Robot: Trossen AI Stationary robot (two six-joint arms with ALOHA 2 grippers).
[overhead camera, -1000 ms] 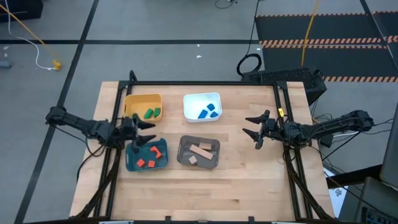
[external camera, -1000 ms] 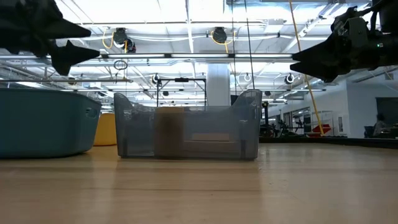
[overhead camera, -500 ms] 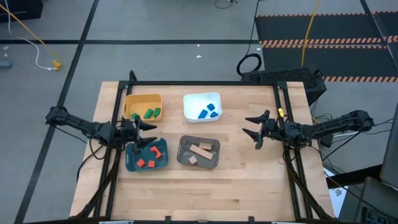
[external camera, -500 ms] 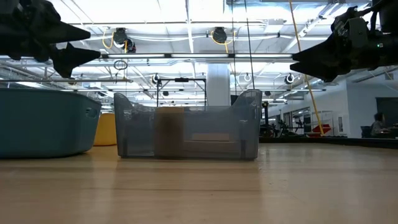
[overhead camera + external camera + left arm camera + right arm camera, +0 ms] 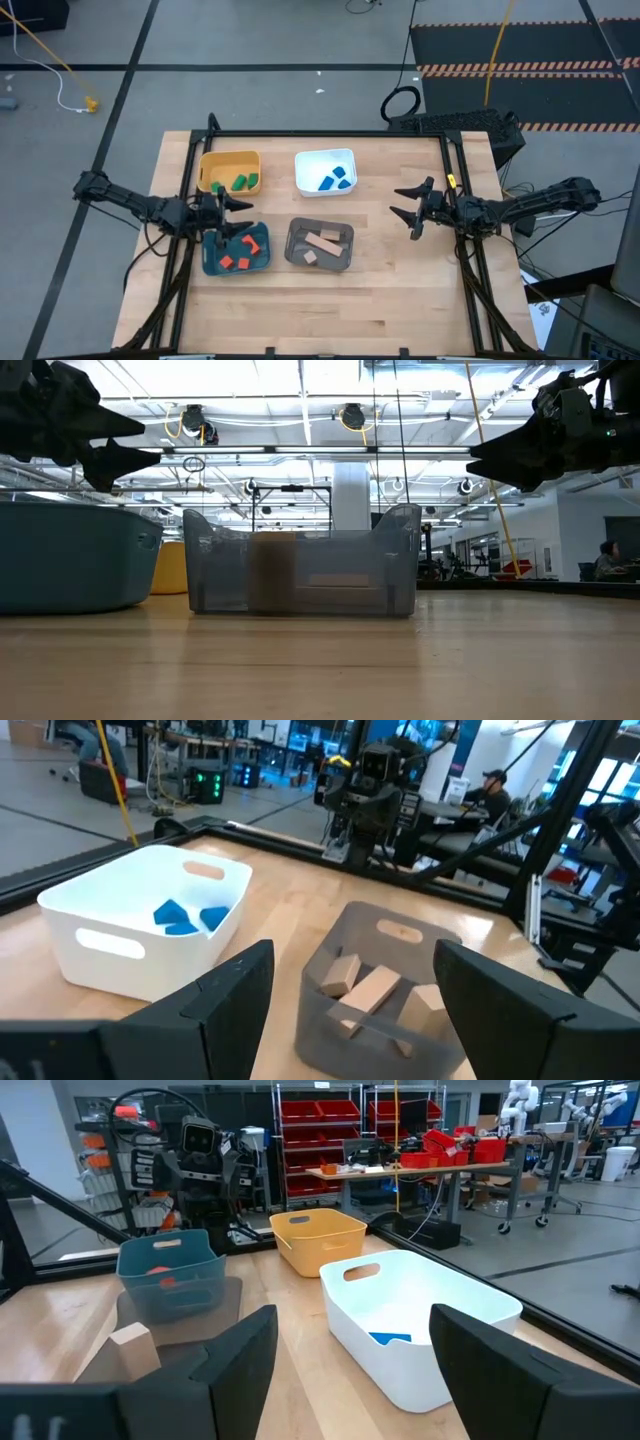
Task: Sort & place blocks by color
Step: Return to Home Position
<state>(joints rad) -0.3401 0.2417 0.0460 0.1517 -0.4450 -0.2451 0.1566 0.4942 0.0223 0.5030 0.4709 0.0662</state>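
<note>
The blocks lie sorted in four bins: green blocks [image 5: 241, 181] in the yellow bin [image 5: 230, 156], blue blocks [image 5: 333, 180] in the white bin [image 5: 325, 155], red-orange blocks [image 5: 240, 256] in the teal bin [image 5: 209, 262], and tan blocks [image 5: 320, 245] in the grey bin [image 5: 294, 230]. My left gripper [image 5: 243, 215] hovers open between the yellow and teal bins, holding nothing. In its wrist view the left gripper [image 5: 352, 955] faces the blue blocks [image 5: 185, 916] and tan blocks [image 5: 370, 990]. My right gripper [image 5: 400, 202] hangs open over bare table right of the white bin.
The four bins form a two-by-two cluster on the table's left and middle. Bare wood lies along the near edge and on the right side under my right gripper. A black frame [image 5: 330, 133] runs along the far edge. People sit in the room beyond.
My left gripper has drawn back a little toward the table's left edge and dipped slightly, staying open above the teal bin's far rim. The blocks and bins have not moved.
</note>
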